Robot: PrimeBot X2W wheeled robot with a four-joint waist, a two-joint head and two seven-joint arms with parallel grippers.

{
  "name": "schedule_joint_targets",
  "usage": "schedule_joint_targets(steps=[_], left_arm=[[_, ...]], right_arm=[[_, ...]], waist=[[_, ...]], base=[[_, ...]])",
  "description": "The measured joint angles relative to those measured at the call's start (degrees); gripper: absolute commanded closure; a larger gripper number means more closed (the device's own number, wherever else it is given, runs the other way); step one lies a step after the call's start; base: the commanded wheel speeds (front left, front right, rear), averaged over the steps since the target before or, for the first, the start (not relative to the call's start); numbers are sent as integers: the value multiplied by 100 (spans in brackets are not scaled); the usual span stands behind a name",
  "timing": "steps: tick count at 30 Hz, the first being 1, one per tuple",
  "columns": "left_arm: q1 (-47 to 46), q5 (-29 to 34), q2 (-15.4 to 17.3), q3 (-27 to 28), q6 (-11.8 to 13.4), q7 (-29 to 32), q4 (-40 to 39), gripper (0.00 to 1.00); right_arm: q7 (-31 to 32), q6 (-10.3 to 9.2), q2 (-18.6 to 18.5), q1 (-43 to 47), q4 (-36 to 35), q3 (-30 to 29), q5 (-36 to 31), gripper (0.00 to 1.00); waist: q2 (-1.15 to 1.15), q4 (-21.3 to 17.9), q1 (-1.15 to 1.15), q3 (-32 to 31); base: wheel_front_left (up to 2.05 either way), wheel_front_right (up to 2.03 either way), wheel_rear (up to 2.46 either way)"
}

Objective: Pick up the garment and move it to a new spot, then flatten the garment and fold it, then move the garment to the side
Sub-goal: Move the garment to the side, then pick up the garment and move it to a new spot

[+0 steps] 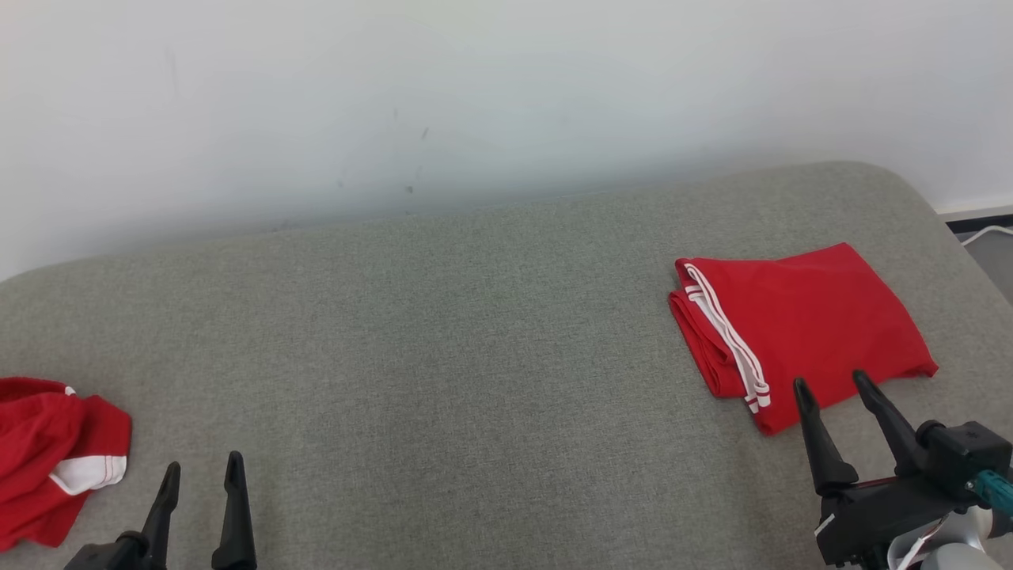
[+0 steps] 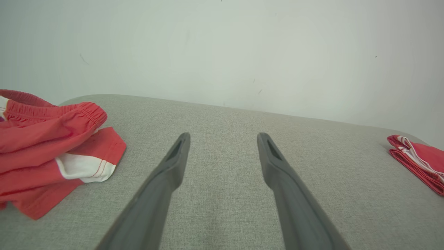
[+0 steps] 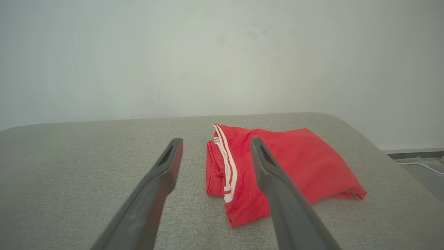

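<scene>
Folded garment (image 1: 799,324) is laid on the grey cushion (image 1: 475,317) at the right, just beyond the right gripper (image 1: 829,380), which is held spread and empty. The left gripper (image 1: 203,462) is spread too, beside a crumpled garment (image 1: 47,451).

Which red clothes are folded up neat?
The red garment on the robot's right, a flat rectangle with a white-striped edge. The left red garment lies bunched up.

Grey fabric cushion (image 1: 475,332): lies under and ahead of the left gripper (image 1: 203,463) and the right gripper (image 1: 829,380); its far-right corner is rounded. White wall (image 1: 475,95): rises beyond the cushion's far edge and bears small dark marks (image 1: 411,162). White cable (image 1: 985,233): on the floor (image 1: 995,269), beyond and to the right of the right gripper.
</scene>
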Motion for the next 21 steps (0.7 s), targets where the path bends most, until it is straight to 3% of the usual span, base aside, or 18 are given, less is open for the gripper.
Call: schedule_joint_targets(steps=[21], left_arm=[[-19,235,-21,-26,10,0,-115,0]], right_arm=[[0,0,359,497,-302,-713,-692,0]], waist=[[0,206,0,-5]], base=[[0,0,0]])
